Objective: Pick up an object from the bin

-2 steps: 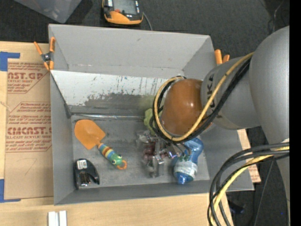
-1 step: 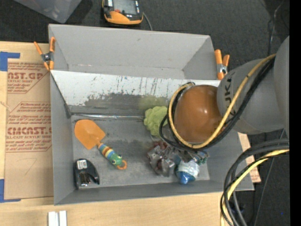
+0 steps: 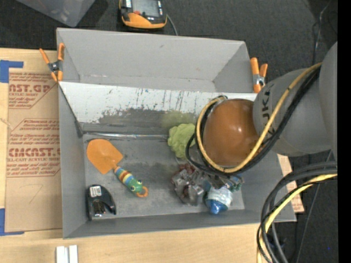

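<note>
Grey metal bin [image 3: 137, 59] holds an orange toy shovel [image 3: 112, 163] at left, a small black thing [image 3: 100, 201] in its near-left corner, a green lump [image 3: 181, 138] mid-floor and a blue-and-white thing [image 3: 218, 200] near right. Your arm [image 3: 307, 119] reaches in from the right, its tool [image 3: 189, 188] low just beside that blue-and-white thing; you cannot tell whether it is released or clenched. The bin stands on a pale wooden surface [image 3: 164, 248].

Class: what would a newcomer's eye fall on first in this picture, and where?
The arm's rounded orange cover looms over the right side of the bin, the gripper below it beside a blue-and-white object. At left lies an orange toy shovel with a striped handle; a green fuzzy lump sits mid-bin.
</note>
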Motion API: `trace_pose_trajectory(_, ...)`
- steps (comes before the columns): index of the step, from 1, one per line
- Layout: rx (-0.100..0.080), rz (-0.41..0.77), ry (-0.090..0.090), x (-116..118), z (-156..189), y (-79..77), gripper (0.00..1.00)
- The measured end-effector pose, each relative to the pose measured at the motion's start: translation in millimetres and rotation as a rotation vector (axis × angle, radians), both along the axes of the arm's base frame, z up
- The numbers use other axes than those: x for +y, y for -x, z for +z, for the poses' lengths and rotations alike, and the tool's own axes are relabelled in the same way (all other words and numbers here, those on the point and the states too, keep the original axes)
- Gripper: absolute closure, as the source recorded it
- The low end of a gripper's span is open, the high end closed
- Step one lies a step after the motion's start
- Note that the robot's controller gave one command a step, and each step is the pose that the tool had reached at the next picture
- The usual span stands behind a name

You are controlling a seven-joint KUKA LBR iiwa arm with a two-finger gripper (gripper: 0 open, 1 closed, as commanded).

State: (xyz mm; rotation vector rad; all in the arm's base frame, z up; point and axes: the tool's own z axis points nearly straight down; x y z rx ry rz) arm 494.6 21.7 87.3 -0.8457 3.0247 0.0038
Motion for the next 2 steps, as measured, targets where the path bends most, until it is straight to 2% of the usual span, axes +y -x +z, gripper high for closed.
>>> trace_pose_trajectory(1, 0.004, 0.006, -0.001, 4.5, 83.7, -3.3, 1.0)
trace_pose_trajectory(2, 0.004, 0.002, -0.001, 13.9, 137.4, -9.3, 1.0)
